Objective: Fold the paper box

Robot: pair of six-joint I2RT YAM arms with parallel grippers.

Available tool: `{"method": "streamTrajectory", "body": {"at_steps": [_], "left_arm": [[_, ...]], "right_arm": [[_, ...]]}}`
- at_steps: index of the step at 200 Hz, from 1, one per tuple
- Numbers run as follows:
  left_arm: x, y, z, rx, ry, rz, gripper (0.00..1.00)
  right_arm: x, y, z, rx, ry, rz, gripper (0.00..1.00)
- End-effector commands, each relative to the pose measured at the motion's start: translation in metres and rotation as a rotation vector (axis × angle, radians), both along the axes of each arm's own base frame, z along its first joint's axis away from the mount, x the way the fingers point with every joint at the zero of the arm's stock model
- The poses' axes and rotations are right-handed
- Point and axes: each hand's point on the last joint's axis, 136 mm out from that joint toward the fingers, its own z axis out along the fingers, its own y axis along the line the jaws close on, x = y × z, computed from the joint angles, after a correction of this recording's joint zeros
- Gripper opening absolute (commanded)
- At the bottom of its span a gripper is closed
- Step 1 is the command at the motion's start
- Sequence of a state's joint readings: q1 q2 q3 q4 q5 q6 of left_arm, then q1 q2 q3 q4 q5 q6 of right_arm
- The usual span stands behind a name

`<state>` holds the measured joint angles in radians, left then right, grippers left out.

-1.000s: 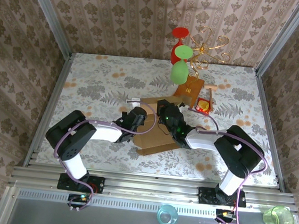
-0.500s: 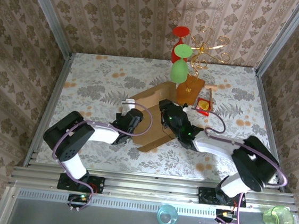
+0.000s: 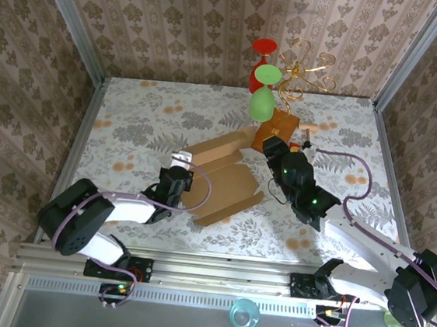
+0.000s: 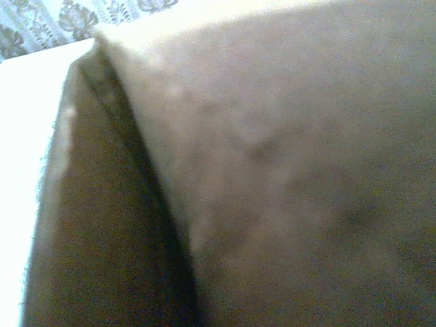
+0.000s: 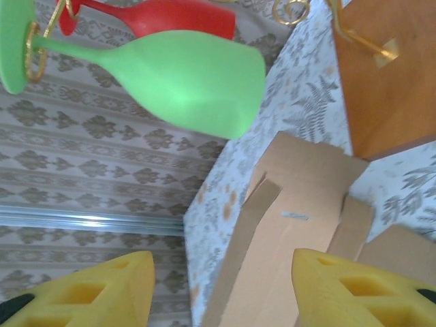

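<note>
Floral-patterned table point(image 3: 130, 115) enclosed on three sides by brown damask-papered walls point(image 3: 179, 19), with aluminium posts point(image 3: 72, 19) at the corners.

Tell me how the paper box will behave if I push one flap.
Probably light and floppy: the paper box is thin creased cardboard, so a pushed flap should hinge rather than resist. It may slide on the table, though the left gripper at its left edge seems to pin it.

— What do the arms look like?
— The left arm point(image 3: 112, 205) and the right arm point(image 3: 366, 243) both have black joints and pale silver-white links, with a lilac cable point(image 3: 369, 178) looping alongside.
— And the fingers?
— The right hand point(image 5: 221, 276) has yellow foam pads point(image 5: 88, 293) with square cut-outs.
</note>
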<state>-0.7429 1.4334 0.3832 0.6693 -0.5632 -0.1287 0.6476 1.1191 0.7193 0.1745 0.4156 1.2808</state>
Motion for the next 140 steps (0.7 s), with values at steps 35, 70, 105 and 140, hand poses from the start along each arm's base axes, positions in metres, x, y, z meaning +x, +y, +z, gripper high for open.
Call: {"method": "streamTrajectory", "body": {"at_steps": [35,70,105,140], "left_arm": [[-0.013,-0.006,0.01,-0.009,0.041,-0.204,0.0],[-0.01,-0.009,0.007,-0.014,0.068,-0.219,0.0],[-0.007,-0.012,0.0,-0.011,0.09,-0.219,0.0],[-0.003,-0.011,-0.004,-0.007,0.104,-0.204,0.0]], "right_arm": [[0.018,0.011,0.023,-0.287,-0.001,0.083,0.58],[0.029,0.022,0.008,-0.333,0.068,0.138,0.63],[0.053,0.029,-0.006,-0.36,0.112,0.176,0.65],[0.062,0.037,-0.035,-0.392,0.185,0.211,0.66]]}}
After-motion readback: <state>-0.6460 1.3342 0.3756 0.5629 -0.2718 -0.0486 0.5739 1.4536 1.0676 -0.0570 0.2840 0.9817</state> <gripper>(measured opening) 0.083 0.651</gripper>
